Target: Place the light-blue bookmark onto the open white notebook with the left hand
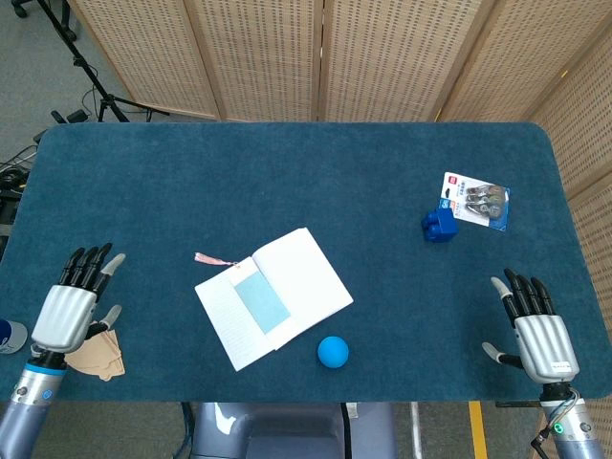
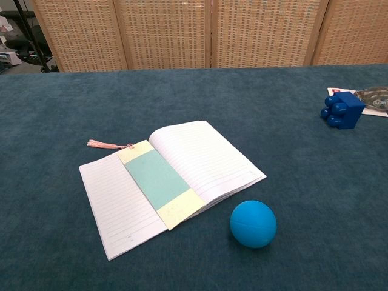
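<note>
Left hand point(image 1: 65, 314) empty, bookmark point(image 1: 261, 301) lies on the notebook point(image 1: 306, 277).

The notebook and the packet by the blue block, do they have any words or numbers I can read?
Notebook: only ruled lines, no writing that shows.
Bookmark: plain, no text.
Packet: a red label at one corner, too small to read.
Blue block: no text.

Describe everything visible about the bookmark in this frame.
The bookmark is a flat strip, apparently paper, with a light-blue middle panel and pale yellow ends. A pink tassel trails from its far end onto the table cloth. It lies flat and diagonal along the centre fold of the open notebook. Neither hand touches it.
</note>
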`<state>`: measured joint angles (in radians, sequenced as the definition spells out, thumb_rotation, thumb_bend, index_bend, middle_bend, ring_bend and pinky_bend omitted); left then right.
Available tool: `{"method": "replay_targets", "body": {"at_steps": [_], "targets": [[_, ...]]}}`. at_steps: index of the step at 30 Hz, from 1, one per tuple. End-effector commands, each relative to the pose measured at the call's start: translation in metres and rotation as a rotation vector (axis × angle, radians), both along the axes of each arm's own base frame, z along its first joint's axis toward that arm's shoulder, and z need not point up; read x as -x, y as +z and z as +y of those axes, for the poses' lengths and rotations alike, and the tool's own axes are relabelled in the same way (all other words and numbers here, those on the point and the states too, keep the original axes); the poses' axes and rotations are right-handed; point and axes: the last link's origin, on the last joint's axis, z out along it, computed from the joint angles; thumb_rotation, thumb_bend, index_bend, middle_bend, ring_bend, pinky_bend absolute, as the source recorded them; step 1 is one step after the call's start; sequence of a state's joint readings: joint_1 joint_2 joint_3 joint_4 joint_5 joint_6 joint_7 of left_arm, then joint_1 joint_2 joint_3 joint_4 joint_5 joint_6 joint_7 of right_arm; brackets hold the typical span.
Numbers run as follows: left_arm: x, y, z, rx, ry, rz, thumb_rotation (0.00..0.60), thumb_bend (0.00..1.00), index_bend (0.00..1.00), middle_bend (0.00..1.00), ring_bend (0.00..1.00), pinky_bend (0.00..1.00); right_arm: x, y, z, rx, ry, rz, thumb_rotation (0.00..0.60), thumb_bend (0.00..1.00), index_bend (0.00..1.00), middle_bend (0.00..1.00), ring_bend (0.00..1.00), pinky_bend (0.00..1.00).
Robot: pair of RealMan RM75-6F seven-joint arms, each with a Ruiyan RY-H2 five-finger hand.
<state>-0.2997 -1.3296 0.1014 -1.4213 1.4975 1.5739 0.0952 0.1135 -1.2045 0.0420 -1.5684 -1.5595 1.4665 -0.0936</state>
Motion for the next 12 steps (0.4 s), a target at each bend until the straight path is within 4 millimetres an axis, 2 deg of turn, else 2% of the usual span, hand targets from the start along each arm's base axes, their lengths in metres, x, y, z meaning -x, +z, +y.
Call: {"method": "replay_targets", "body": {"at_steps": [1, 6, 12], "targets": [[0.012, 0.004, -0.009, -0.022, 0.036, -0.031, 0.600, 0.28, 0.05, 0.00, 0.00, 0.00, 0.000, -0.001, -0.001, 0.000, -0.002, 0.003, 0.600, 0.08, 0.00, 0.00, 0.00, 0.00], [0.016, 0.011, -0.015, -0.072, 0.031, -0.014, 0.600, 0.29, 0.05, 0.00, 0.00, 0.00, 0.000, -0.004, -0.001, -0.009, -0.006, 0.013, 0.600, 0.08, 0.00, 0.00, 0.00, 0.00], [0.018, 0.012, -0.019, -0.061, 0.034, -0.006, 0.600, 0.29, 0.05, 0.00, 0.00, 0.00, 0.000, -0.008, -0.001, -0.024, -0.006, 0.025, 0.600, 0.08, 0.00, 0.00, 0.00, 0.00]]}}
